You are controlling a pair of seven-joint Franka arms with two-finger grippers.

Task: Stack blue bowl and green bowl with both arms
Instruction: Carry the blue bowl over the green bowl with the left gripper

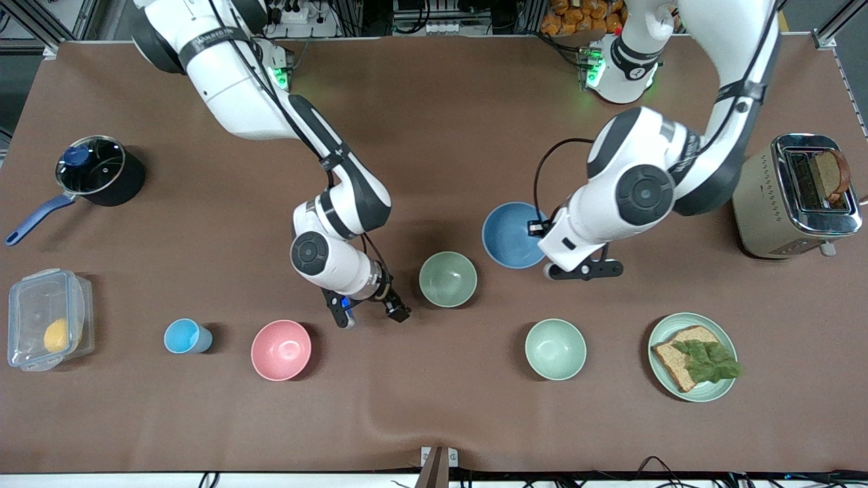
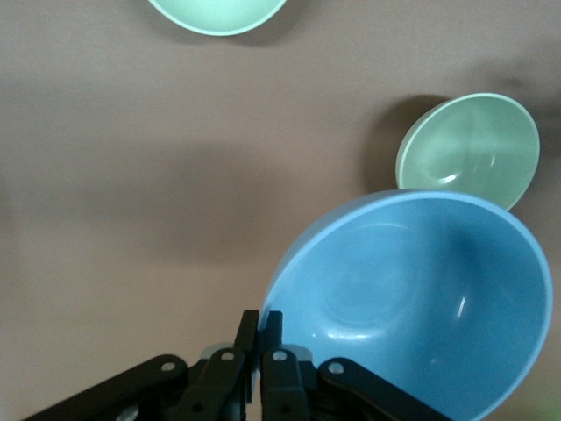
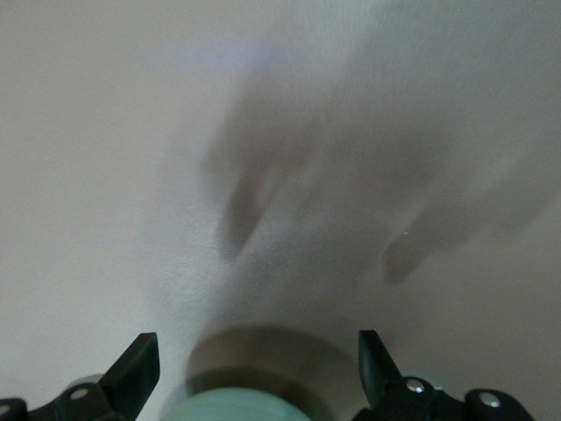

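Observation:
The blue bowl (image 1: pixel 508 234) is held in the air well above mid-table, beside the sage-green bowl (image 1: pixel 447 278), which is nearer the front camera. My left gripper (image 1: pixel 546 266) is shut on the blue bowl's rim at the side toward the left arm's end. In the left wrist view its fingers (image 2: pixel 261 323) pinch the rim, and the blue bowl (image 2: pixel 421 298) looks tilted, partly covering the green bowl (image 2: pixel 469 149). My right gripper (image 1: pixel 373 316) is open and empty over bare table beside the green bowl. In the right wrist view (image 3: pixel 256 364) a blurred green edge (image 3: pixel 237 408) shows between its fingers.
A paler mint bowl (image 1: pixel 555 349), a pink bowl (image 1: pixel 281 350) and a sky-blue cup (image 1: pixel 184 336) stand nearer the front camera. A plate with bread (image 1: pixel 661 332) and a toaster (image 1: pixel 766 210) are toward the left arm's end. A pot (image 1: pixel 125 183) and a plastic box (image 1: pixel 27 298) are toward the right arm's end.

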